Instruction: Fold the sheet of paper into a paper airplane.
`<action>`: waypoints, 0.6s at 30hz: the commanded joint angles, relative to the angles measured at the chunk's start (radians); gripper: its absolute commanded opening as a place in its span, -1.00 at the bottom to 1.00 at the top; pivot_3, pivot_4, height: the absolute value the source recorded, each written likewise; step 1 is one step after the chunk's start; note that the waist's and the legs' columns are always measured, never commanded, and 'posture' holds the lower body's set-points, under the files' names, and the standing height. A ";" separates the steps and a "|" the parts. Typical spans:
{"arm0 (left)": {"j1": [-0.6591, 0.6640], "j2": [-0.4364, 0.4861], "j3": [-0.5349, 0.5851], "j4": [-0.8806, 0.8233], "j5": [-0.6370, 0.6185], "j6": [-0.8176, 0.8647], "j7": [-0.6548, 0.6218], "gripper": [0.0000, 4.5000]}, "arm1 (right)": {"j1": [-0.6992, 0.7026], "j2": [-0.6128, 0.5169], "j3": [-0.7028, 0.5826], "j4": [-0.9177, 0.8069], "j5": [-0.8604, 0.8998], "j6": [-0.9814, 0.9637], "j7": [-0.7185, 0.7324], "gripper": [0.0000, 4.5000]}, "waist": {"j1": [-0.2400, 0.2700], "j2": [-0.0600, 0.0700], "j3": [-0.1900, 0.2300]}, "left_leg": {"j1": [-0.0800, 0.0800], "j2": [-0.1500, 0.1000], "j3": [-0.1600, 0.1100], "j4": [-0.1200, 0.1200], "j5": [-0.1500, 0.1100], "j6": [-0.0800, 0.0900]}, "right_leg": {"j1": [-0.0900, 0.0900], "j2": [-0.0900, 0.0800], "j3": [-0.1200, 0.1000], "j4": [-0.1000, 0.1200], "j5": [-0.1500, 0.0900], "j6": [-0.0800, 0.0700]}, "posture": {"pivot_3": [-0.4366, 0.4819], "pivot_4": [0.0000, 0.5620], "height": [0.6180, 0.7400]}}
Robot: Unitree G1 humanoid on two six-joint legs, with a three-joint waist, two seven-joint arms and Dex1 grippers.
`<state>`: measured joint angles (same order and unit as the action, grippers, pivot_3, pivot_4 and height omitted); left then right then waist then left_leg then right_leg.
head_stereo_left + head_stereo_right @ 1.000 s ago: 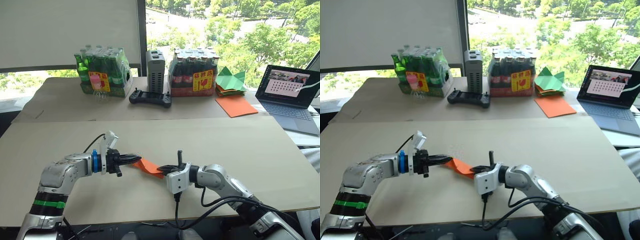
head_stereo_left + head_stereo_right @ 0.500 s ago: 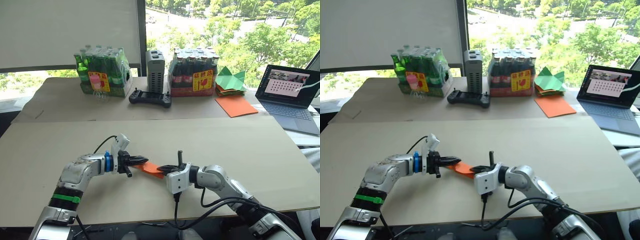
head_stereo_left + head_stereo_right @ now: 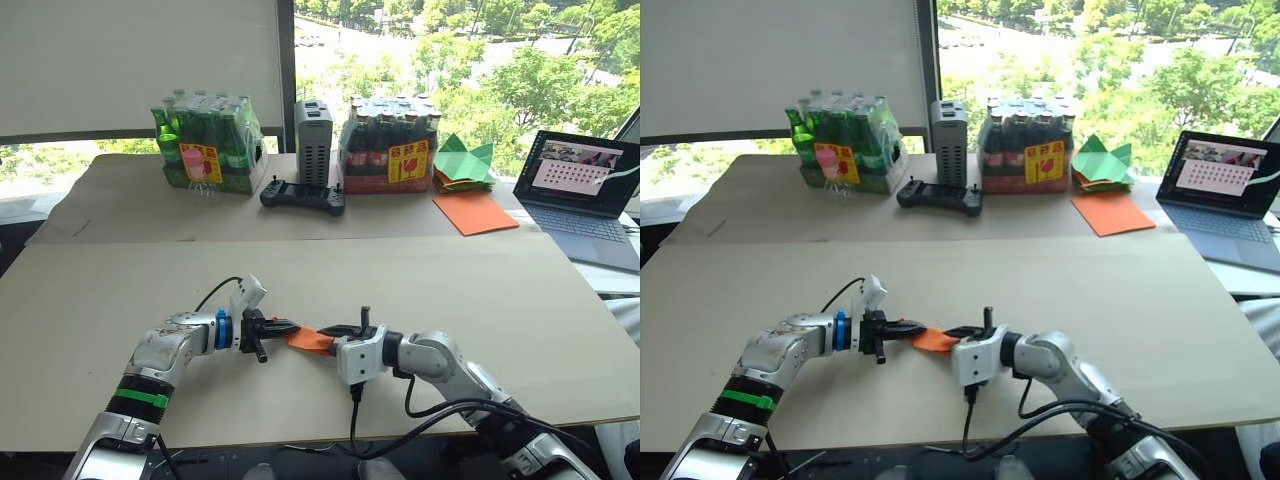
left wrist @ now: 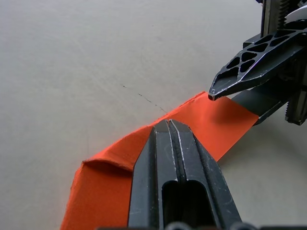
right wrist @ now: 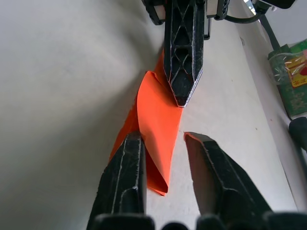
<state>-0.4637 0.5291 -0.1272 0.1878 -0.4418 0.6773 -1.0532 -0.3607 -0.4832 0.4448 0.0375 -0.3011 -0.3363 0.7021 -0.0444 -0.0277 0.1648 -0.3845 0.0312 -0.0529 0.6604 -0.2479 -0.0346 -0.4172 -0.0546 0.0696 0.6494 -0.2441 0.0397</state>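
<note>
The sheet of paper (image 3: pixel 308 339), bright orange and folded into a narrow bowed strip, lies low over the near middle of the table (image 3: pixel 450 280). My left gripper (image 3: pixel 290 326) comes in from the left and is shut on the strip's upper layer (image 4: pixel 206 124). My right gripper (image 3: pixel 326 331) faces it from the right, tips nearly touching the left one. Its fingers (image 5: pixel 127 158) stand apart, and the strip's other end (image 5: pixel 156 120) lies between and under them. The paper airplane is out of view.
At the table's far side stand a pack of green bottles (image 3: pixel 205 145), a grey box (image 3: pixel 311 128), a black controller (image 3: pixel 302 196) and a pack of dark bottles (image 3: pixel 388 145). Green paper shapes (image 3: pixel 462 160), a smooth orange sheet (image 3: pixel 475 212) and a laptop (image 3: pixel 585 195) are far right.
My left gripper has moved right, closing on the right gripper. The orange strip between them has shortened and bowed. The right gripper has stayed put.
</note>
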 commanded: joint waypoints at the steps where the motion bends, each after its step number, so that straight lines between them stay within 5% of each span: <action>1: 0.011 -0.004 0.001 -0.006 0.005 0.001 -0.002 -1.00 | 0.048 0.020 -0.020 -0.089 0.154 0.126 0.094 0.34 | 0.000 0.000 0.000 | 0.000 0.000 0.000 0.000 0.000 0.000 | 0.000 0.000 0.000 0.000 0.000 0.000 | -0.05 -0.47 1.00; 3: 0.016 -0.004 0.001 -0.012 0.004 0.003 -0.002 -1.00 | 0.067 0.038 -0.045 -0.147 0.255 0.231 0.132 0.63 | -0.001 0.000 0.000 | 0.000 0.000 0.000 0.000 0.000 0.000 | 0.000 0.000 0.000 0.000 0.000 0.000 | -0.05 -0.47 1.00; 4: 0.018 -0.003 0.002 -0.016 0.003 0.004 -0.002 -1.00 | 0.072 0.051 -0.061 -0.175 0.302 0.292 0.141 0.33 | -0.002 0.000 0.000 | 0.000 0.000 0.000 0.000 0.000 0.000 | 0.000 0.000 0.000 0.000 0.000 0.000 | -0.05 -0.47 1.00; 13: 0.024 -0.002 0.009 -0.035 -0.003 0.017 0.006 -1.00 | 0.023 0.200 -0.164 -0.217 0.449 0.683 0.007 -0.95 | 0.001 0.000 0.000 | 0.000 0.000 0.000 0.000 0.000 0.000 | -0.001 0.000 0.000 0.001 0.000 0.000 | -0.05 -0.47 1.00; 18: 0.024 -0.004 0.016 -0.038 -0.004 0.021 0.013 -1.00 | 0.027 0.181 -0.109 -0.174 0.373 0.677 -0.016 -0.98 | 0.000 0.000 0.000 | -0.001 0.000 0.000 0.000 0.000 0.000 | -0.002 0.000 0.000 0.001 0.000 0.000 | -0.05 -0.47 1.00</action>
<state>-0.4508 0.5262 -0.1201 0.1667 -0.4449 0.6967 -1.0462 -0.3311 -0.2977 0.3146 -0.1405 0.1024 0.3442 0.7032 -0.0441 -0.0276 0.1648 -0.3858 0.0313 -0.0530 0.6605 -0.2478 -0.0345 -0.4192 -0.0544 0.0694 0.6500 -0.2441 0.0397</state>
